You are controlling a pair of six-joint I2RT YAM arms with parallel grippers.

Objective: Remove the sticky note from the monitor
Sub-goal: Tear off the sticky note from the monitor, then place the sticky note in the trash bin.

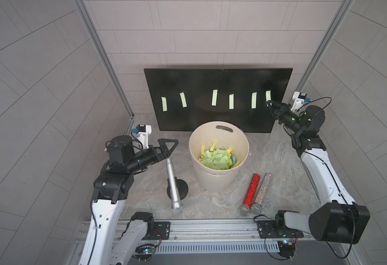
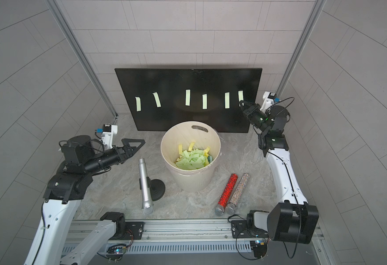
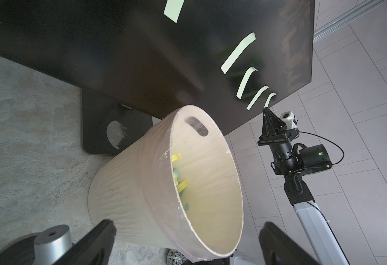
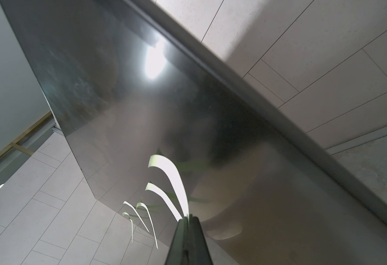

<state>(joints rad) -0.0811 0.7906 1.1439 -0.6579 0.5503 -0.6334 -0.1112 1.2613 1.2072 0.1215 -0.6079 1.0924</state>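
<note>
The monitor [image 1: 217, 78] stands upright at the back of the worktop [image 1: 279, 165], in front of the tiled wall, with six pale green strips in a row across its black screen. The right hand [image 1: 269, 103] is raised to the rightmost strip, the sticky note [image 1: 268, 94], near the screen's right edge. In both top views its tips cover the note's lower end, and the grip cannot be read there. The right wrist view settles it: the two jaws are pressed together with the note's lower end pinched between them, and the strip bows away from the glass above. The left wrist view shows those tips meeting at the note from the side. It also shows the monitor's dark foot [image 3: 96, 119] behind the cream bucket [image 3: 130, 183], which the top views do not show. The left hand [image 1: 173, 143] hangs over the worktop left of the bucket, holding nothing; its fingers [image 3: 101, 238] stand wide apart in its own wrist view. The top views look down on the bucket's heap of green and yellow strips [image 1: 217, 158]. They also show the plain silver microphone [image 1: 173, 183] lying across a black round base [image 1: 182, 190], and a red glitter microphone [image 1: 251, 191] beside a silver glitter microphone [image 1: 261, 191].
</note>
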